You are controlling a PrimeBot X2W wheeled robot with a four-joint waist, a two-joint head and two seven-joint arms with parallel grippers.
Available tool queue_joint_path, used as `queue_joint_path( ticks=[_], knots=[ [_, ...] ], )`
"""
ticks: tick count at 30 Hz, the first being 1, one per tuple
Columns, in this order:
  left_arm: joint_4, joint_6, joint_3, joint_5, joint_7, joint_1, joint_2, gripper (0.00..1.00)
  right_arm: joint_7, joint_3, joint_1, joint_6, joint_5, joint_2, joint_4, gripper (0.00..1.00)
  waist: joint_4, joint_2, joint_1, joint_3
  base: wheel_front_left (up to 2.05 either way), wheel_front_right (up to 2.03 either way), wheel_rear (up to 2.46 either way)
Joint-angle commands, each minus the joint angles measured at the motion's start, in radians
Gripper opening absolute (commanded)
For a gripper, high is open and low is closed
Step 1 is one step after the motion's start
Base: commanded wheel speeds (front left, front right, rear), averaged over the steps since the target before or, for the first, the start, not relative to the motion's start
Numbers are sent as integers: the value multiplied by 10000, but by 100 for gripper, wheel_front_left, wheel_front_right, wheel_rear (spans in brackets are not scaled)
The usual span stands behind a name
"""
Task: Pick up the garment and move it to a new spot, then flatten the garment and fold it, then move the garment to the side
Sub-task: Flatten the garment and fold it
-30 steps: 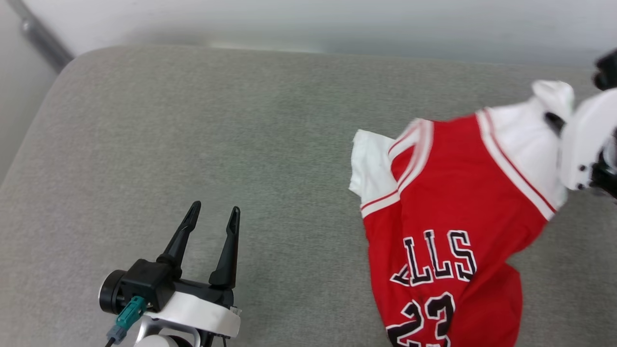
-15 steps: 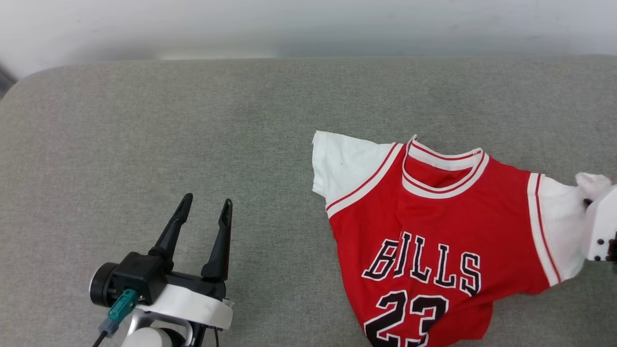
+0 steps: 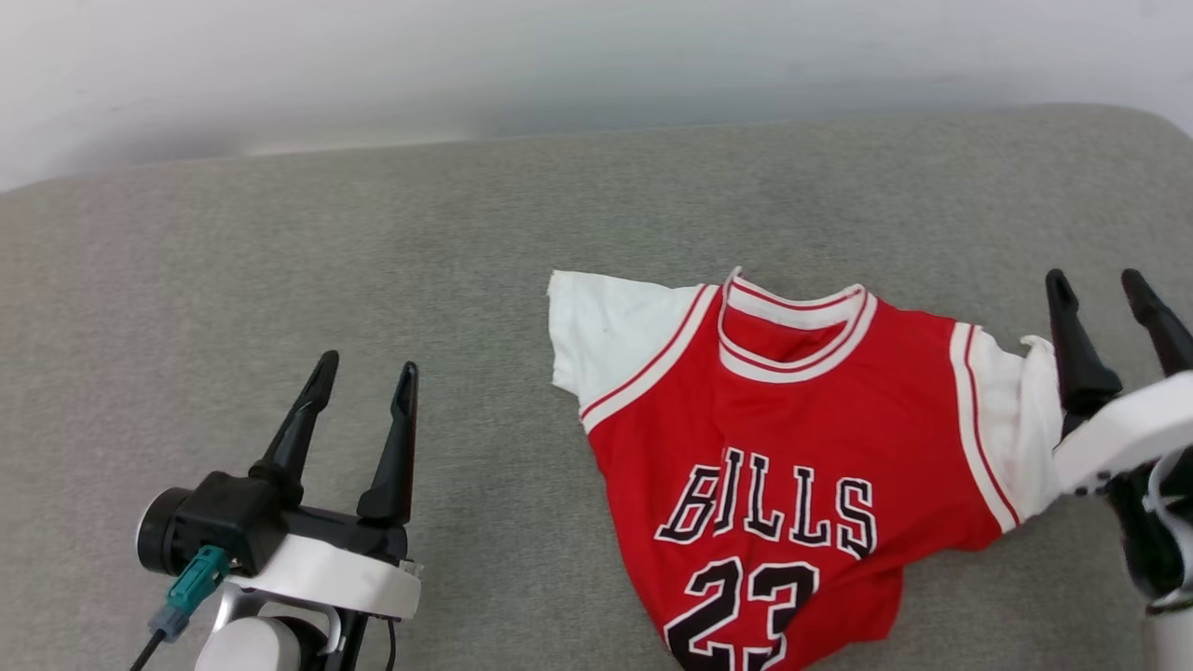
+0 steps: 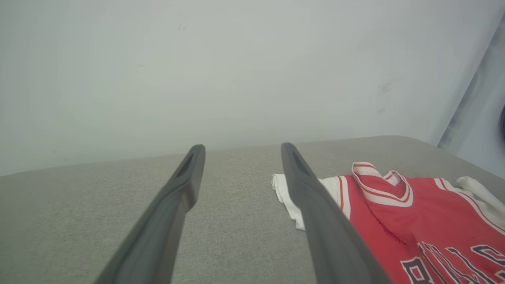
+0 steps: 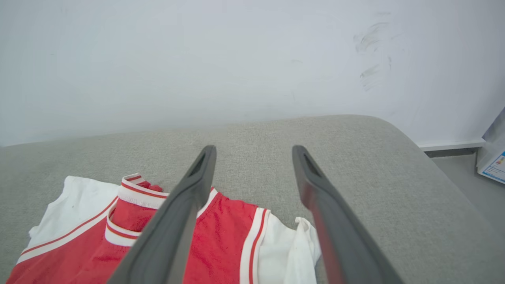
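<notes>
Where the head view's bottom edge cuts in, the left gripper [image 3: 368,364] sits at lower left, fingers spread with nothing between them, over bare grey cushion [image 3: 233,280]. At the right edge the right gripper [image 3: 1094,278] is likewise spread wide and empty. Its inner finger stands just beside a white sleeve (touching or not, cannot tell).

The garment [image 3: 792,438] lies at lower centre-right of the frame, flat on the cushion, front up. Black lettering and the 23 are showing, the striped collar points toward the top, and the lower hem reaches the bottom edge. The sleeve toward frame left is spread flat; the sleeve toward frame right is bunched into a small peak. The red body is rumpled near the number.

In the right wrist view, that bunched sleeve lies below the gap between the fingers.

Beyond, the cushion's far edge is rounded, and behind it is a pale wall [image 3: 559,65].
</notes>
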Motion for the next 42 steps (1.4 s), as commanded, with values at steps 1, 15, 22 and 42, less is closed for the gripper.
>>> queue_joint_path(
  ticks=[1,15,22,42],
  knots=[
    [-51,-11,-103,-138,-27,-167,134,100,-515,-6,386,-5,-1,238,-360,100,-224,-1,0,40,0,0,0],
    [-86,1,-3237,-3208,3553,-3978,3870,100,-2841,-202,972,-3,-28,1602,-1742,100,-1822,-1,0,1119,0,0,0],
    [1157,-1,-4795,-5206,7320,-6872,5236,100,-3299,-50,780,-5,19,1781,-1576,100,-2567,-1,0,1882,0,0,0],
    [3565,-2,-7731,-6294,10289,-8908,5882,0,-4081,485,538,-3,378,1867,-652,100,-3300,-1,0,2870,0,0,0]
  ],
)
